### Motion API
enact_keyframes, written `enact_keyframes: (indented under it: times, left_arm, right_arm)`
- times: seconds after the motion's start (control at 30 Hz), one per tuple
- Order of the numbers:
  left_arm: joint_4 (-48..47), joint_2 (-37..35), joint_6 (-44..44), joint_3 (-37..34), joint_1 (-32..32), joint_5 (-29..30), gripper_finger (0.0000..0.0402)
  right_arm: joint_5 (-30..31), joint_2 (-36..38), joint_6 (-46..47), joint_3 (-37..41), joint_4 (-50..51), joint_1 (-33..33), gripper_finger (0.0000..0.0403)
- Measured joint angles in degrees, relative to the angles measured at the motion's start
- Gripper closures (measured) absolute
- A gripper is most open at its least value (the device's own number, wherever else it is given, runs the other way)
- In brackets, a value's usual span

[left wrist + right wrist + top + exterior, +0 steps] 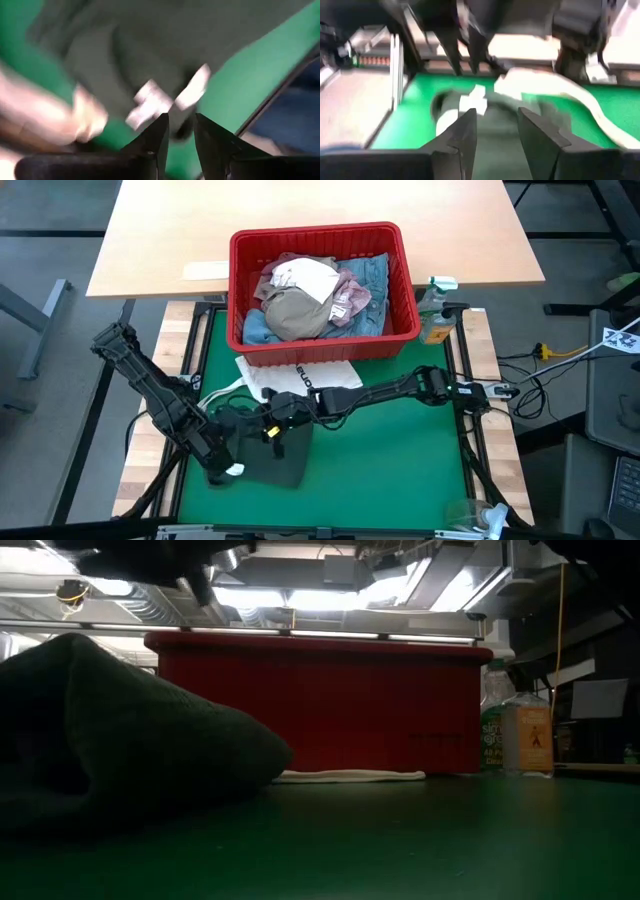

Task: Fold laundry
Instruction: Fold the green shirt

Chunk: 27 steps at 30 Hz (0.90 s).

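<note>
Fingers on both grippers stand parted with nothing between them: the left gripper [180, 131] shows a narrow gap over the dark green top [278, 452], and the right gripper [496, 131] shows a wider one, aimed across the same garment toward the left arm. In the high view the 2 grippers sit close together over the top, which lies bunched on the green mat [400, 450] near the front left, just beside the white tote bag [300, 375]. The rest of the laundry sits piled in the red basket [322, 345] behind. One risk is the arms knocking each other, since they work almost on the same spot. Another is that a finger closing here catches the tote's strap or edge along with the top, dragging both. The top is a thick lump, not a flat sheet, so a pinch may take several layers and fold it crooked. Its exact edges are hard to make out, possibly hidden under the arms, so a grab aimed at a corner could miss. A spray bottle [435, 310] stands well apart and looks safe.
</note>
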<state>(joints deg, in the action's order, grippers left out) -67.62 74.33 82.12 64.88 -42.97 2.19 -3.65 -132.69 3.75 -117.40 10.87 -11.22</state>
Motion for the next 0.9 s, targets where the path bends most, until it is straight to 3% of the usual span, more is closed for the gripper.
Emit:
enact_keyframes:
  times: [0.13,0.2,0.37,0.53,0.7,0.9]
  left_arm:
    - [5.7,0.8,-3.3,0.0,-1.6,12.5,0.0317]
    - [6.8,1.5,-4.6,0.0,-1.9,15.8,0.0316]
    - [9.3,3.3,-8.1,0.0,-2.0,16.6,0.0301]
    - [16.9,6.9,-14.0,0.0,-1.6,18.7,0.0271]
    - [27.0,12.0,-26.1,0.0,-1.6,20.8,0.0244]
    - [35.8,19.0,-38.4,0.0,-1.2,21.5,0.0239]
  right_arm:
    - [-2.6,0.9,0.0,0.0,13.5,-0.1,0.026]
    - [-5.3,0.9,0.4,0.0,19.8,0.0,0.026]
    - [-7.2,1.1,0.4,0.0,33.7,0.0,0.026]
    - [-5.5,1.7,-4.6,0.0,37.4,0.5,0.026]
    - [-4.8,2.3,-9.2,0.0,42.7,1.6,0.026]
    - [-4.0,2.3,-14.5,0.1,48.1,4.1,0.026]
